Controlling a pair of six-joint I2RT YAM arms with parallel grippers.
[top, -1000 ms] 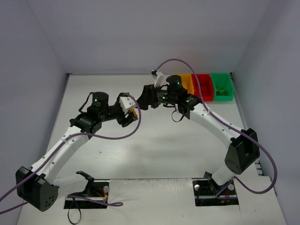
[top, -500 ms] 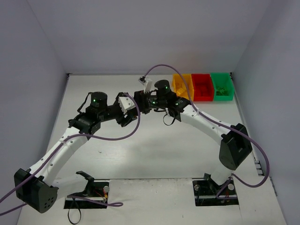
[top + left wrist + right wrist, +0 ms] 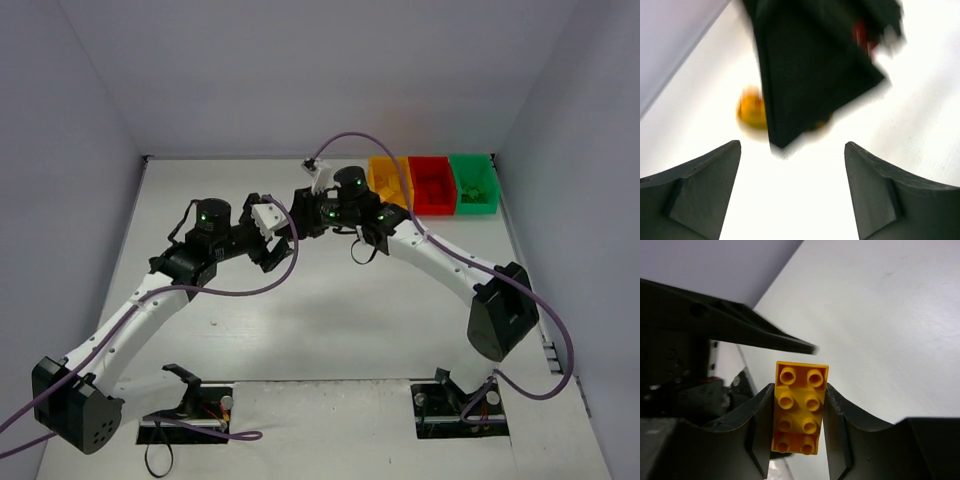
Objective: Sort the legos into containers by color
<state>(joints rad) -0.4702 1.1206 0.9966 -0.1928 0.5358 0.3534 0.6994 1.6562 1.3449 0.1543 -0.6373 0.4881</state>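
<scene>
Yellow lego (image 3: 799, 412) pinched in our right hand (image 3: 800, 390), long axis along the fingers (image 3: 756, 432). Left hand (image 3: 791, 150) is spread, empty; we've got the yellow container (image 3: 381, 178) just upper right, overhead view.

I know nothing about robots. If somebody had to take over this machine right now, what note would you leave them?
Left gripper: open, empty.
Right gripper: shut on a yellow eight-stud plastic brick, close to the left gripper.
Bins: yellow-orange plastic bin, red plastic bin and green plastic bin stand in a row at the far right of the table.
Done: green pieces appear to lie in the green plastic bin; the other bins' contents are unclear.
Left: drop the yellow brick into the yellow-orange plastic bin, then look for further bricks.
</scene>
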